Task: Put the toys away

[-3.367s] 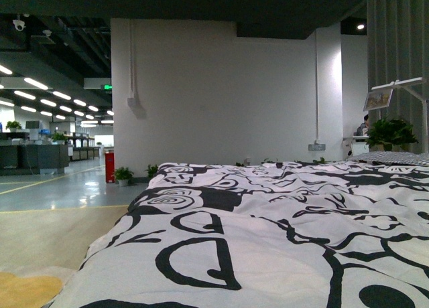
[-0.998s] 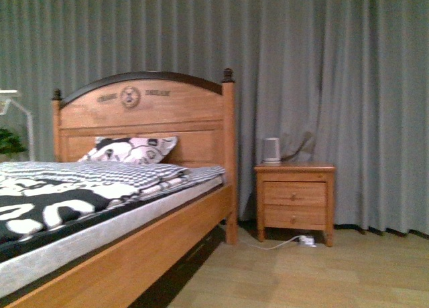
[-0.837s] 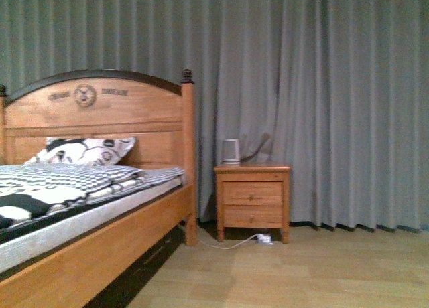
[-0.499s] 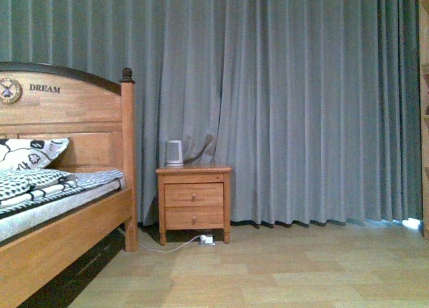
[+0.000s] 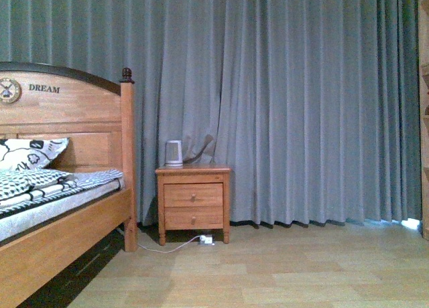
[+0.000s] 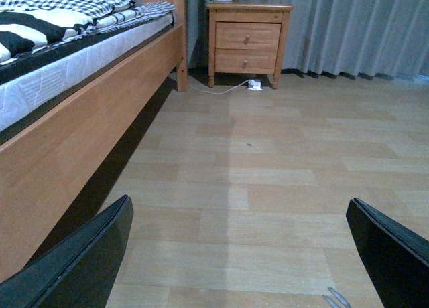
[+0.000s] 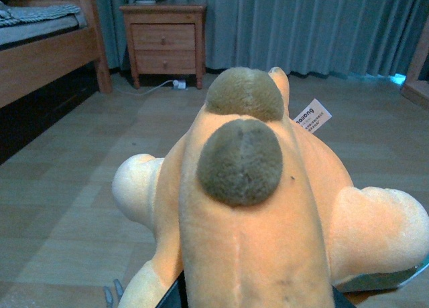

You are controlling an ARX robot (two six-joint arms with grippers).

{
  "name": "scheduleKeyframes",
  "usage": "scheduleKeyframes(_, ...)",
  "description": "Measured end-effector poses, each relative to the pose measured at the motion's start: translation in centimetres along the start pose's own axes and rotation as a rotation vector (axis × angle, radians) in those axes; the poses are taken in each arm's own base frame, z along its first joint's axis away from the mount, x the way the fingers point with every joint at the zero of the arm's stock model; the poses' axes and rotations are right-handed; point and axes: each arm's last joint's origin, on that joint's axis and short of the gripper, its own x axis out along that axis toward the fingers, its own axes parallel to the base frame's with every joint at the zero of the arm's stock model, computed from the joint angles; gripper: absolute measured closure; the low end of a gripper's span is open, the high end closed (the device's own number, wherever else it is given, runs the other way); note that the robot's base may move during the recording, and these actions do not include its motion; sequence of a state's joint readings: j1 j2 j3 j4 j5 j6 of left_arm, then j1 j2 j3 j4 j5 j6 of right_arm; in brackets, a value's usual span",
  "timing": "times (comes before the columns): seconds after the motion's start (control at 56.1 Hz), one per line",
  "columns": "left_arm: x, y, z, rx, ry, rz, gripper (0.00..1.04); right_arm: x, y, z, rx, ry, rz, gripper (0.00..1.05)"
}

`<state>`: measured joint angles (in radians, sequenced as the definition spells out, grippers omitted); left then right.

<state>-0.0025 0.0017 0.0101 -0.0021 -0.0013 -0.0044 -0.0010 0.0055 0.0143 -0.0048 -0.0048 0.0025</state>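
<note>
Plush toy [image 7: 268, 221], by its look soft, light and squashy, hangs clear of the floor [image 7: 60, 187] in the right gripper [image 7: 275, 291], judged pinched on its body (contact hidden); left gripper [image 6: 238, 204] spread, empty; nightstand [image 5: 193, 199] at 11 o'clock, bed [image 5: 60, 207] at 10; possible storage spot, a wooden shelf unit, visible at the right edge.

Fuzzy orange plush toy [image 7: 261, 248], matt wooden nightstand [image 5: 193, 197], pleated cloth curtain [image 5: 301, 100], smooth wood-look floor [image 5: 281, 268]
</note>
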Motion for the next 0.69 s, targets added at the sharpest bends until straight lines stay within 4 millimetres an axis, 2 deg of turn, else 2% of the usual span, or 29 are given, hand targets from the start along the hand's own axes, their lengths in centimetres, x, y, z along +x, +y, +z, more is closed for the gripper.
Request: scheduleKeyframes(0.695,0.0,0.0,0.0,0.0,0.0,-0.001,0.06,0.0,-0.01,0.0,0.0,0.0,-0.005,0.96)
